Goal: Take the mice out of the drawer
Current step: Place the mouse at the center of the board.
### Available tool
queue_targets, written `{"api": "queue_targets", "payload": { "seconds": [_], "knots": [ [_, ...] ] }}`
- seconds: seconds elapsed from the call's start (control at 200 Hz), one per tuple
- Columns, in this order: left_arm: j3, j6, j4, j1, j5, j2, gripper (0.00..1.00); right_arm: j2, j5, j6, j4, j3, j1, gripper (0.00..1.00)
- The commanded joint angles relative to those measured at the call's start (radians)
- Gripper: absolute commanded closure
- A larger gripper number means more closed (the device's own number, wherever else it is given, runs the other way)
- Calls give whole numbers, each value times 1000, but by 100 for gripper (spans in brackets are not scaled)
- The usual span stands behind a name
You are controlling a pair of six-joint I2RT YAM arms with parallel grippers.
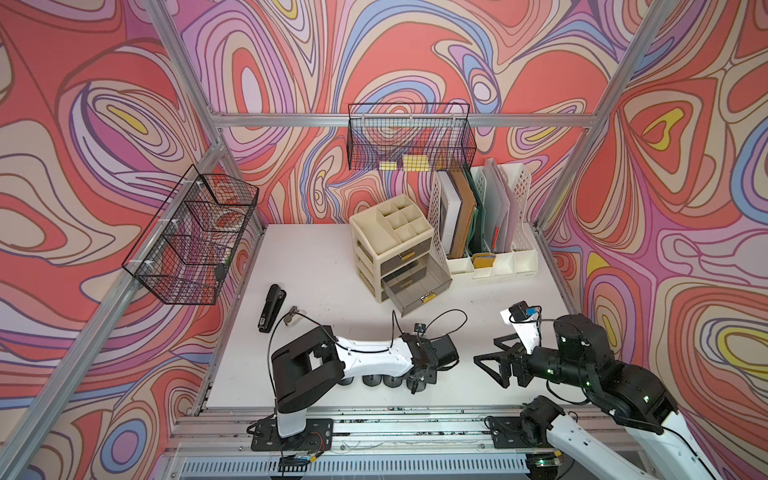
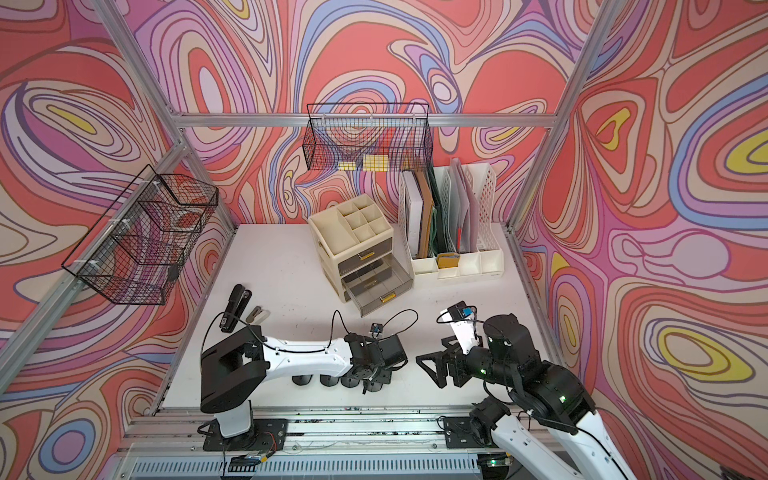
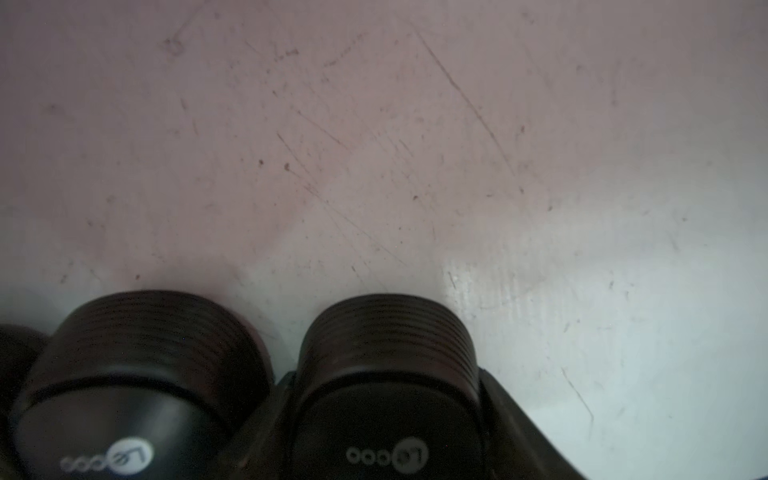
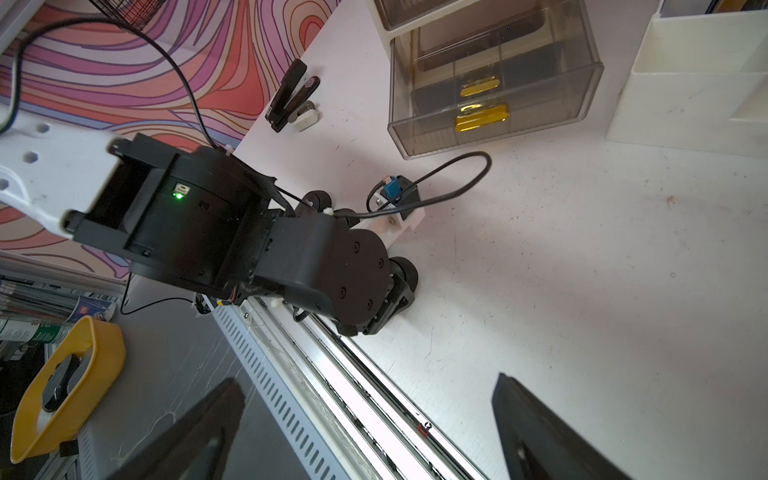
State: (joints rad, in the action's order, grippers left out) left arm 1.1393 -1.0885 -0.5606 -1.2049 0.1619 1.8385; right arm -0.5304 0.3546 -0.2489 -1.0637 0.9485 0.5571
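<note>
Several black mice stand in a row near the table's front edge, partly under my left forearm in both top views point(image 1: 371, 381) point(image 2: 328, 380). My left gripper point(image 1: 420, 380) point(image 2: 374, 381) is at the right end of that row, opening around the end mouse point(image 3: 386, 395), which rests on the table with a finger point(image 3: 511, 419) at each side. A neighbouring mouse point(image 3: 137, 374) sits right beside it. The smoky-grey drawer point(image 1: 419, 302) point(image 4: 494, 133) with its gold handle is pulled out of the cream organiser point(image 1: 376, 232). My right gripper point(image 1: 492, 353) point(image 4: 370, 436) hangs open and empty over the table's front edge.
A black stapler point(image 1: 270, 307) and a small staple remover point(image 1: 293, 318) lie at the left of the table. A white file holder point(image 1: 486, 257) stands at the back right beside the organiser. Wire baskets hang on the left wall point(image 1: 195, 237) and the back wall point(image 1: 411, 137).
</note>
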Motion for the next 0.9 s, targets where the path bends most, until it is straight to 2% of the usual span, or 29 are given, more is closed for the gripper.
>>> {"api": "queue_targets", "payload": {
  "seconds": [0.0, 0.27, 0.561, 0.731, 0.896],
  "knots": [
    [15, 6, -27, 2, 16, 19, 34, -1, -14, -7, 1, 7, 4, 2],
    [21, 16, -19, 1, 8, 21, 21, -5, -14, -7, 1, 7, 4, 2],
    [69, 65, -47, 0, 31, -8, 17, -3, -8, -4, 1, 9, 3, 2],
    [113, 162, -56, -1, 41, -77, 11, 43, 13, 0, 13, 13, 3, 2],
    [214, 284, -147, -1, 85, -164, 1, 48, 7, -9, 37, 30, 2, 2]
  ]
}}
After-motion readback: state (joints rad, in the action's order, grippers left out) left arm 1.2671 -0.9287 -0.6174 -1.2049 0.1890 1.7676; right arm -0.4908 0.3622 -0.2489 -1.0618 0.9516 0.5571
